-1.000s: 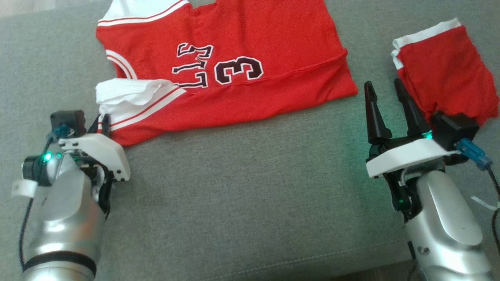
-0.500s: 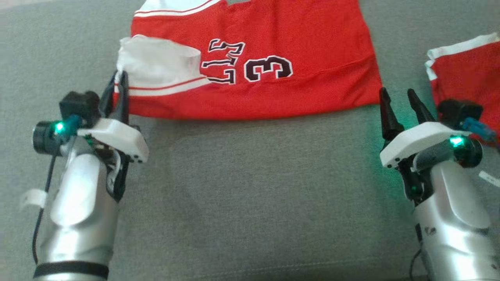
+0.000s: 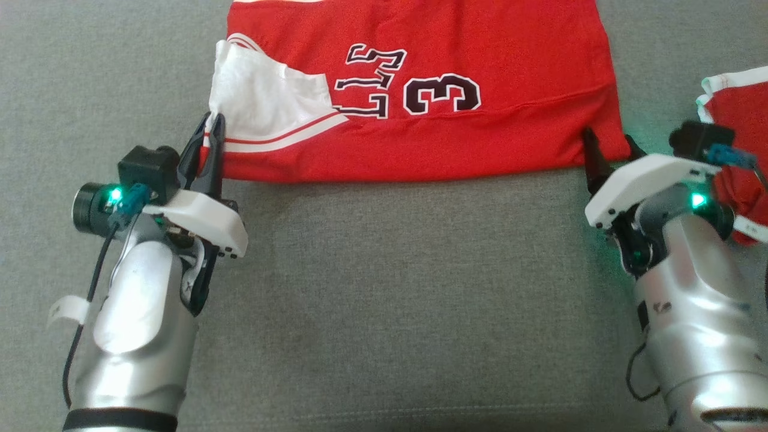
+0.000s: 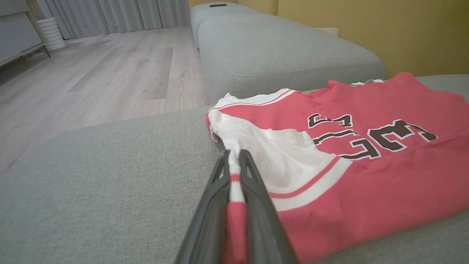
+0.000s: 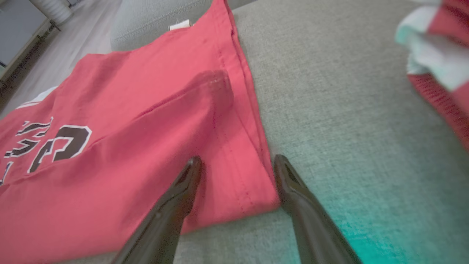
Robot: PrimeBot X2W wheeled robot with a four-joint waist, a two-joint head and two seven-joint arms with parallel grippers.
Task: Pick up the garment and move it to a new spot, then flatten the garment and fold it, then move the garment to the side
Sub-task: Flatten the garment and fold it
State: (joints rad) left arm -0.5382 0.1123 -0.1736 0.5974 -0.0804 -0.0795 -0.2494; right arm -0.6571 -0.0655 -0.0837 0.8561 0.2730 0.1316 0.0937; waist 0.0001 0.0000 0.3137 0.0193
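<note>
Our left fingers (image 4: 258, 198) clamp the jersey (image 3: 480, 48) at its white-trimmed corner | our right fingers (image 5: 166, 212) stand apart, astride its hem corner at 4 o'clock | jersey lies on the sofa (image 3: 390, 270), long axis 9-to-3 | we judge the right closes next.

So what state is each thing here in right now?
Red jersey: folded over, lying flat on the grey cushion.
Left gripper: shut on the jersey's white-trimmed corner.
Right gripper: open, straddling the jersey's other near corner.
Second red garment: lying rumpled at the right.
</note>
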